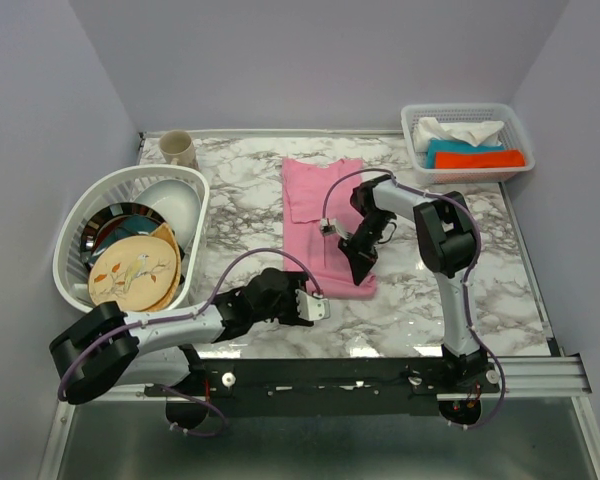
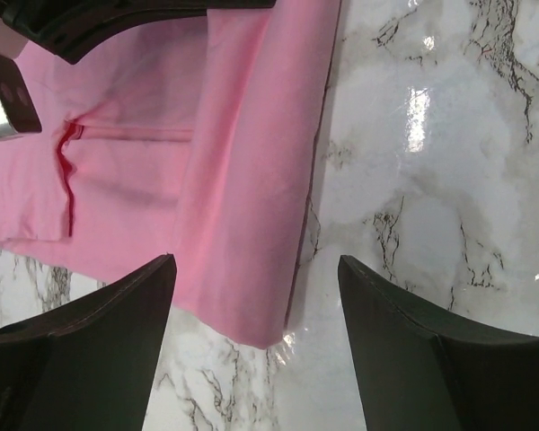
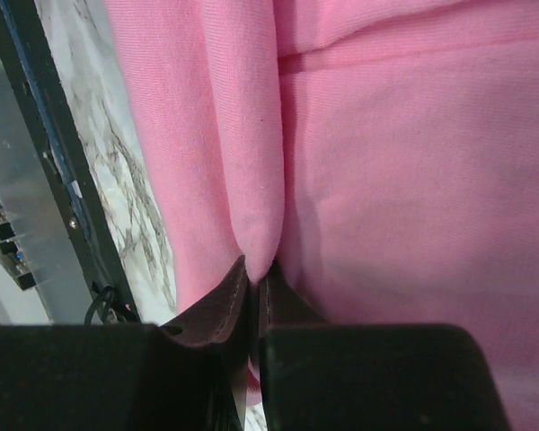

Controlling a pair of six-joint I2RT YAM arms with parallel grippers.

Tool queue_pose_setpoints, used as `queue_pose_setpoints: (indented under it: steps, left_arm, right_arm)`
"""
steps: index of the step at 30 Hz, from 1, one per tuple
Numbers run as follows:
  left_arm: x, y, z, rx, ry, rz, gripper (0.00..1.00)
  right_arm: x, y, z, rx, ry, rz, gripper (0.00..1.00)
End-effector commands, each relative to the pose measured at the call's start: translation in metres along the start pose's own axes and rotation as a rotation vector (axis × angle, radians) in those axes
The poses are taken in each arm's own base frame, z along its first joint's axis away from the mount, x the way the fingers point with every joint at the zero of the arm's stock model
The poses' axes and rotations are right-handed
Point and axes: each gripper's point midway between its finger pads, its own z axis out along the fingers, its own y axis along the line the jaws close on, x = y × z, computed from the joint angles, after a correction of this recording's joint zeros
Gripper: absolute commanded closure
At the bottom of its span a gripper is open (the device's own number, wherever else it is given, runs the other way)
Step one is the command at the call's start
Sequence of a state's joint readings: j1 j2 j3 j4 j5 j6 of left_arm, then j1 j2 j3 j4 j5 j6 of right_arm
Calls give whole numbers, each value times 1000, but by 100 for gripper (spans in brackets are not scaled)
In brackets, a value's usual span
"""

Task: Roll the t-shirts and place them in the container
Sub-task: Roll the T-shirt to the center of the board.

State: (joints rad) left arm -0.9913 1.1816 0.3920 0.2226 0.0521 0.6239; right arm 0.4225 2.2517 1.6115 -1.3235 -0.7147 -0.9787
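A pink t-shirt (image 1: 320,205), folded into a long narrow strip, lies on the marble table from the back middle toward the front. My right gripper (image 1: 361,268) is at the strip's near right end, shut on a fold of the pink fabric (image 3: 251,180). My left gripper (image 1: 318,308) is open and empty, low over the table just in front of the strip's near left corner (image 2: 265,332). In the left wrist view that corner lies between my two dark fingers (image 2: 99,332). The right arm hides part of the shirt's right edge.
A white dish rack (image 1: 80,290) with plates and a bowl stands at the left. A beige mug (image 1: 177,148) stands at the back left. A white basket (image 1: 520,130) with folded white, teal and orange cloths stands at the back right.
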Motion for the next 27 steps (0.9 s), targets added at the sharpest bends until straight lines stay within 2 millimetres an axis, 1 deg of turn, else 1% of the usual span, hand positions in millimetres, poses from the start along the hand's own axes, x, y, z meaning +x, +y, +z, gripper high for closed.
queue_pose_setpoints:
  steps: [1, 3, 5, 9, 12, 15, 18, 21, 22, 25, 26, 27]
  left_arm:
    - [1, 13, 2, -73, 27, 49, 19]
    - [7, 10, 4, -60, 52, 55, 22]
    - [7, 8, 5, -47, 58, 67, 24]
    - [9, -3, 7, 0, 75, 106, 27]
    - [16, -2, 11, -15, 113, 131, 30]
    - [23, -2, 14, -14, 137, 172, 34]
    - [34, -4, 16, -16, 178, 178, 39]
    - [41, -4, 18, -16, 210, 179, 43]
    - [41, -6, 19, -11, 212, 176, 46]
    - [44, -10, 20, 17, 223, 177, 72]
    - [41, -10, 21, 23, 221, 178, 85]
    - [43, -14, 20, 49, 225, 179, 91]
  right_arm:
    - [6, -15, 5, 27, 54, -26, 85]
    - [4, -15, 3, 30, 53, -35, 86]
    - [-4, -13, -1, 37, 36, -50, 86]
    - [-14, -11, -4, 26, 26, -60, 86]
    - [-15, -14, -3, 22, 36, -63, 86]
    - [-12, -16, 0, 15, 55, -61, 86]
    - [-7, -16, 2, 6, 72, -58, 86]
    - [-8, -16, 3, 6, 71, -60, 86]
    - [-8, -16, 3, 4, 70, -58, 86]
    - [-8, -16, 4, 1, 76, -51, 83]
    - [-9, -16, 4, 4, 74, -51, 76]
    - [-8, -15, 4, 5, 75, -51, 75]
